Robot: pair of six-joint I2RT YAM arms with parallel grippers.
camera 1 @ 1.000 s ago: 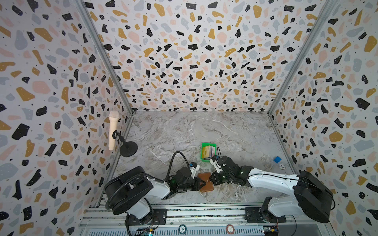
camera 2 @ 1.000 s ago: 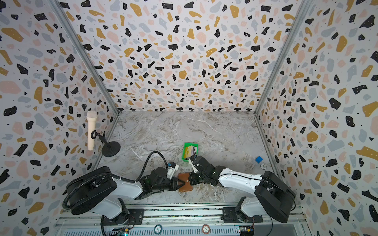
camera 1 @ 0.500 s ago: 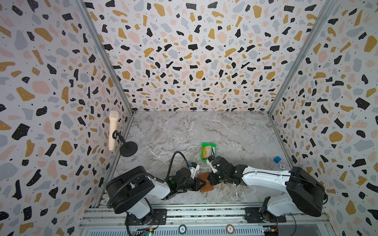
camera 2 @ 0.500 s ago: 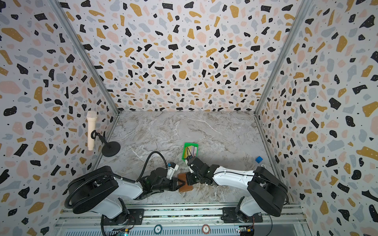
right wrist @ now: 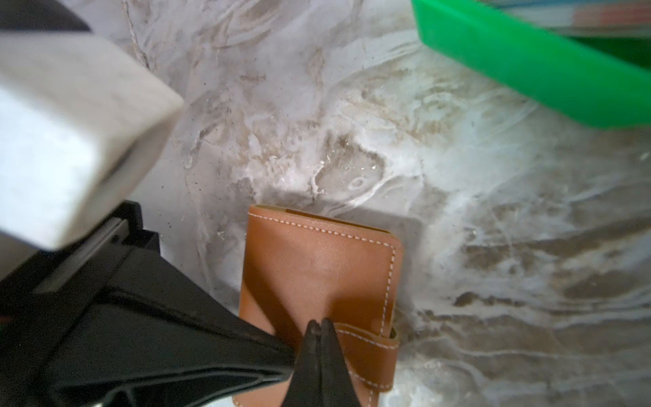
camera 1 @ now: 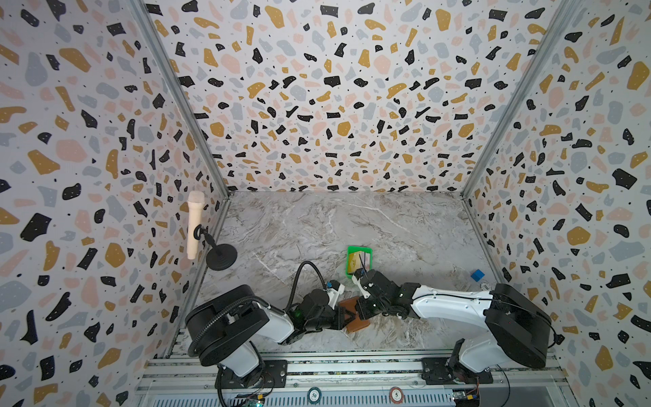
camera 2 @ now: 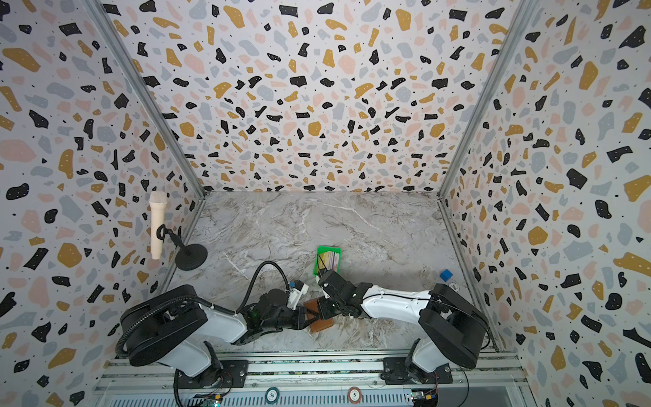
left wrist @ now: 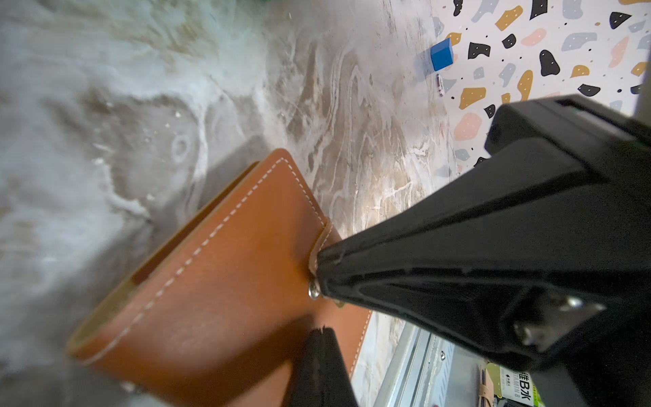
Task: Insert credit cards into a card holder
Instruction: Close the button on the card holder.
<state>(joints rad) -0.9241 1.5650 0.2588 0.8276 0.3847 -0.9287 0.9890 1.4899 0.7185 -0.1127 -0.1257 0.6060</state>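
At the far left, a cream microphone (camera 1: pixel 194 225) on a black round-footed stand (camera 1: pixel 221 257) hugs the terrazzo-patterned left wall (camera 1: pixel 88 176). Behind it, the grey marble-patterned tabletop (camera 1: pixel 317 225) lies bare as far as the back wall.

The left gripper (left wrist: pixel 320 334) comes in low from the left, fingers pressed together. Its tip is on the cover of the tan-brown leather card holder (right wrist: pixel 317 267), just beside the snap tab. The holder lies closed near the table's front edge, just short of the aluminium rail (camera 1: pixel 352 366), and its white-stitched borders show in both wrist views.

The right gripper (right wrist: pixel 320 326) meets it from the right, fingers tight against each other. The tips sit on the strap beside the silver snap stud (left wrist: pixel 312 292); whether leather is nipped between them I cannot tell. The two grippers' tips nearly touch.

Just behind them sits the small green plastic tray (camera 1: pixel 359 249), holding the mixed-colour credit cards (camera 1: pixel 353 264). Rightward, bare marble runs to a small blue cube (camera 1: pixel 477 275) near the right wall.
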